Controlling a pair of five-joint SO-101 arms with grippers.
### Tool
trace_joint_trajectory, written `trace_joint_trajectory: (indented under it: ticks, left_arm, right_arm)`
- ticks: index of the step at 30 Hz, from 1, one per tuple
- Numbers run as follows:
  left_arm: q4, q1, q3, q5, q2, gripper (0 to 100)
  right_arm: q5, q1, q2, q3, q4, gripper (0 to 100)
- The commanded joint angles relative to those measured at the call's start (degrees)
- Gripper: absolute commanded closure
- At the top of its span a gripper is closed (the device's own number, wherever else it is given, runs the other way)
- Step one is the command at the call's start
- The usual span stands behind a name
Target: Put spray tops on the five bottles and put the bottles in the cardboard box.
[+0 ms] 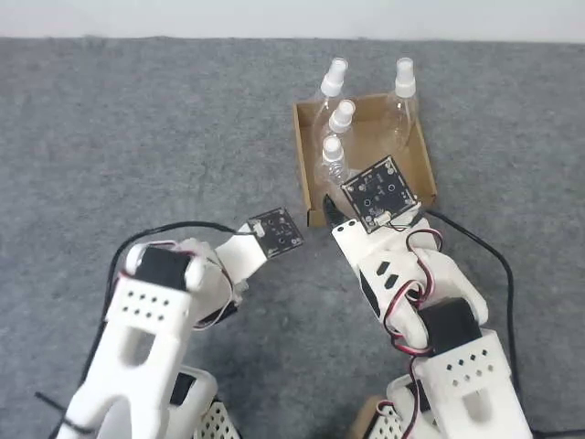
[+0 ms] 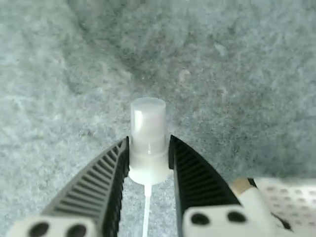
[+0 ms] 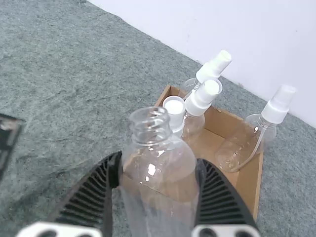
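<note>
My left gripper [image 2: 148,144] is shut on a white spray top [image 2: 148,129], whose thin dip tube [image 2: 146,217] hangs down over the grey carpet. My right gripper [image 3: 157,168] is shut on a clear bottle [image 3: 155,163] with an open neck, held upright just in front of the cardboard box [image 3: 254,182]. In the high view the box [image 1: 300,137] sits at the middle back. It holds several clear bottles with white spray tops, among them one at the back left [image 1: 334,78] and one at the back right [image 1: 404,78]. The left arm [image 1: 151,302] and the right arm [image 1: 430,302] stand close together before the box.
Grey carpet [image 1: 137,137] covers the table, with open room to the left of the box. A black cable [image 1: 494,256] loops beside the right arm. A white wall [image 3: 237,24] rises behind the box.
</note>
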Motion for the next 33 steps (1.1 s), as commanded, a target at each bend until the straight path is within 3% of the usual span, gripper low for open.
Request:
trace_joint_trajectory:
  ticks: [1,21,33]
  left_arm:
    - [0.2,-0.1,-0.3,4.3,-7.5,96]
    - [-13.8,-0.2,-0.2,23.5,-25.8,96]
    - [-20.1,-0.6,-0.4,31.5,-36.8,96]
  right_arm:
    - [-0.7,0.7,-2.5,0.6,-2.6,94.7]
    - [-5.1,0.4,-2.5,2.3,-5.2,94.6]
    - [-7.5,-7.5,-2.6,3.3,-6.6,94.5]
